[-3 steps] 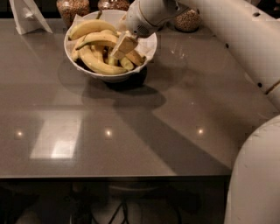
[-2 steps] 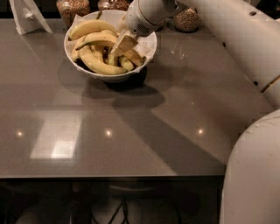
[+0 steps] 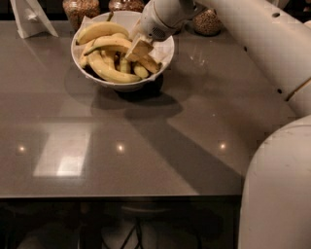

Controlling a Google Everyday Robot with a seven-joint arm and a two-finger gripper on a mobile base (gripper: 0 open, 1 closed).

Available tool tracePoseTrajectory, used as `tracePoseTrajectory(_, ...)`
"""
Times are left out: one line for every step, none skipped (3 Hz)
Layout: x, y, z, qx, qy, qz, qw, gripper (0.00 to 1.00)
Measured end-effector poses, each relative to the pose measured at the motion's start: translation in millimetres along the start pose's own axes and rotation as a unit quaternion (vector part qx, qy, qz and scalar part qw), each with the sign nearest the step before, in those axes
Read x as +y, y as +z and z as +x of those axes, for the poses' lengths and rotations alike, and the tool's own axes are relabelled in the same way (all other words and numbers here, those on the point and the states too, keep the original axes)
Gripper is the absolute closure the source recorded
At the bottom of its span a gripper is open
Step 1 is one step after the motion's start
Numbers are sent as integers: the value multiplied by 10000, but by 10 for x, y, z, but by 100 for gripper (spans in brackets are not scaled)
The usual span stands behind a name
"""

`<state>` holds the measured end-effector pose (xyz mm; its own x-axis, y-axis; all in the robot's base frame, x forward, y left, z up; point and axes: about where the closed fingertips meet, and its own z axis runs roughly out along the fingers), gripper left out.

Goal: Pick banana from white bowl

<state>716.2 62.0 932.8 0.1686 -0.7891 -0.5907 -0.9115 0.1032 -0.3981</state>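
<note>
The white bowl (image 3: 167, 48) stands at the back of the dark table and holds several yellow bananas on crumpled white paper. The long curved banana (image 3: 109, 44) with a greenish stem lies across the middle of the pile, stem to the left. My gripper (image 3: 139, 48) reaches down from the upper right into the bowl. It sits on the right end of that banana, touching it and hiding that part. A second long banana (image 3: 109, 73) curves along the bowl's near side.
Glass jars of grains (image 3: 80, 7) (image 3: 206, 22) stand behind the bowl. A white folded object (image 3: 31, 17) is at the back left. My white arm (image 3: 252, 44) crosses the right side. The table's front edge (image 3: 121, 197) runs across below.
The gripper stays at the same place in the bowl on the banana. The bowl sits at the same place in view. The bananas have not visibly moved.
</note>
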Motion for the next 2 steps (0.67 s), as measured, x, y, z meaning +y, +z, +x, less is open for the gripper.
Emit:
tracePoseTrajectory(25, 20, 38, 60, 21, -56, 10000, 44)
tracePoseTrajectory(69, 32, 80, 111, 54, -104, 9999, 59)
